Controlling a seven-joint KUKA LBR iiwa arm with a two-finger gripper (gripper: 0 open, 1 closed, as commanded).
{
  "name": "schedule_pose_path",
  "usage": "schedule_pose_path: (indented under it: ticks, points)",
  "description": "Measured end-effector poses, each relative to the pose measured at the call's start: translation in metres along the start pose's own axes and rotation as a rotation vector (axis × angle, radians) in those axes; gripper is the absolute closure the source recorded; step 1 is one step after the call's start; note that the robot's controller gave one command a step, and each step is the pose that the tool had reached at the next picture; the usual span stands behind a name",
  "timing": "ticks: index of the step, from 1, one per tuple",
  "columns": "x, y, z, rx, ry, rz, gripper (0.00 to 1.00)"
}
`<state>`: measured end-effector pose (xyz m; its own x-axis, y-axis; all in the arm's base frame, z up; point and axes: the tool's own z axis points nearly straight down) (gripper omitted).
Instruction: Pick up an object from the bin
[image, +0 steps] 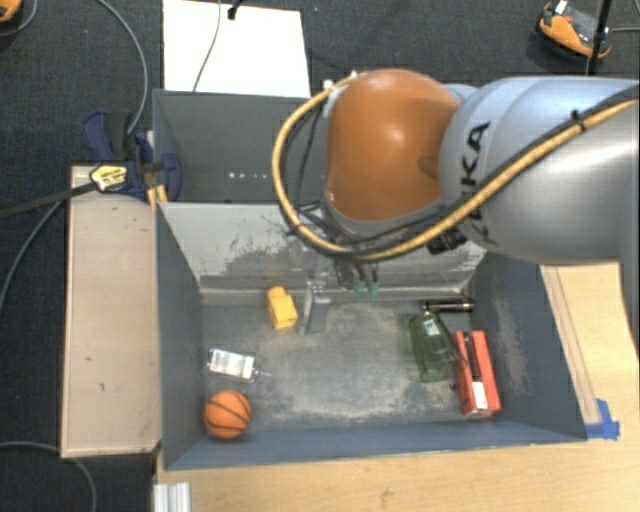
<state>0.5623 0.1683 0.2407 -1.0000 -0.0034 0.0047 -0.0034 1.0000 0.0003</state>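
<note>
Claw low in the grey metal bin, near the back wall, tucked under the arm's orange cover. Wide or narrow: cannot tell, the cover and cables hide most of it. Nothing visibly in its grip.

Progress: early. No object lifted; everything lies on the bin floor. Grasp, lift and carry-out all still to do, as far as can be judged.

Nearest thing: small yellow block, just beside the claw on the view's left, tilted, apart from it or barely touching, can't say which. Likely the target, judging by closeness only.

Further out, to the view's right: a thin dark pen-like stick, a green translucent bottle lying down, and a flat red box right alongside the bottle. Well apart, in the front-left corner: a small clear-wrapped packet and an orange basketball-patterned ball just below it.
</note>
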Motion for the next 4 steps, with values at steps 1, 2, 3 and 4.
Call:
schedule_pose_path:
  ticks: [1, 2, 3, 4]
  points:
    - [-0.002, -0.001, -0.005, -0.001, -0.008, 0.004, 0.0]
    - [0.005, 0.023, 0.06, -0.003, -0.01, 0.046, 0.0]
    - [0.025, 0.076, 0.082, -0.001, -0.008, -0.048, 0.0]
    - [0.029, 0.076, 0.096, -0.005, -0.01, 0.177, 0.0]
